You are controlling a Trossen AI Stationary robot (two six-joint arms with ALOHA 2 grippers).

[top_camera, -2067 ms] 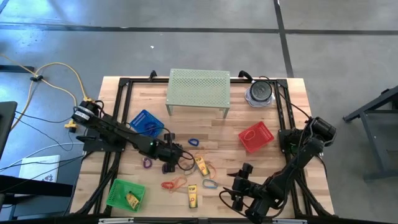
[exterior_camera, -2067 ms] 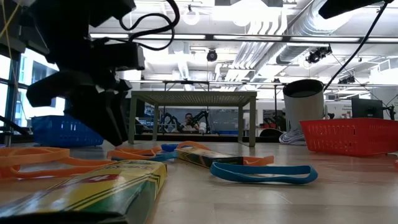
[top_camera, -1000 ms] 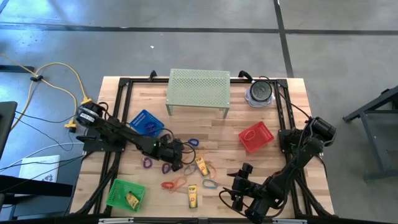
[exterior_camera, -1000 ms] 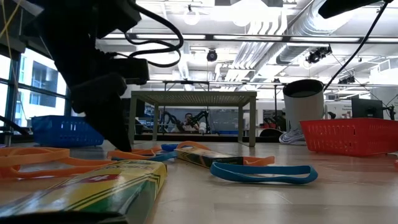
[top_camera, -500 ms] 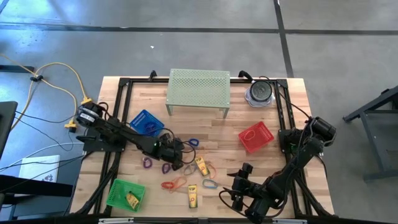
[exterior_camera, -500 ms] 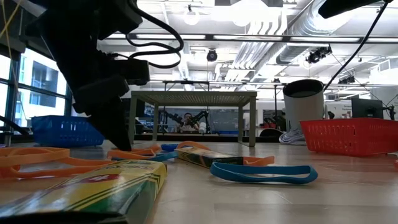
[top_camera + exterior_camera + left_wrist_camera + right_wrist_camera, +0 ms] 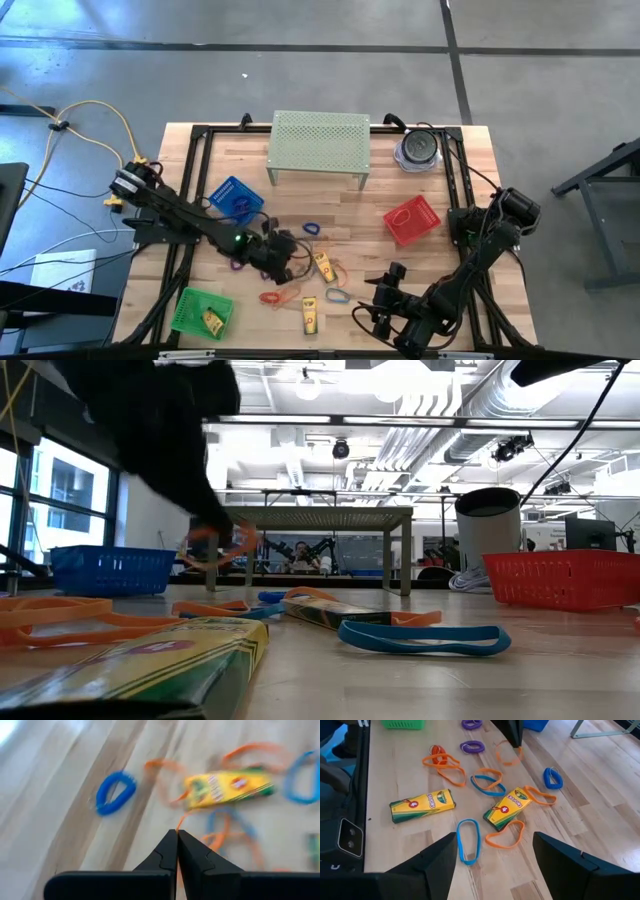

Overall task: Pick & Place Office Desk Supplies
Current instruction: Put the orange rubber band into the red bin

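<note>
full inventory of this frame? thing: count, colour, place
crayon boxes: three seen, yellow; two mid-table, one in green basket
loops: many; orange, blue, purple, red; scattered mid-table
orange loop: one, lifted in left gripper
baskets: blue left, red right, green near-left
perforated stand: one, pale green, far edge
round container: one, dark, far right
left gripper: shut on orange loop, mid-table
right gripper: open, near edge

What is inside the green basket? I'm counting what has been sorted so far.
In the high view the green basket holds one yellow crayon box. Nothing else shows in it, though a thin band against the mesh could go unseen.
</note>
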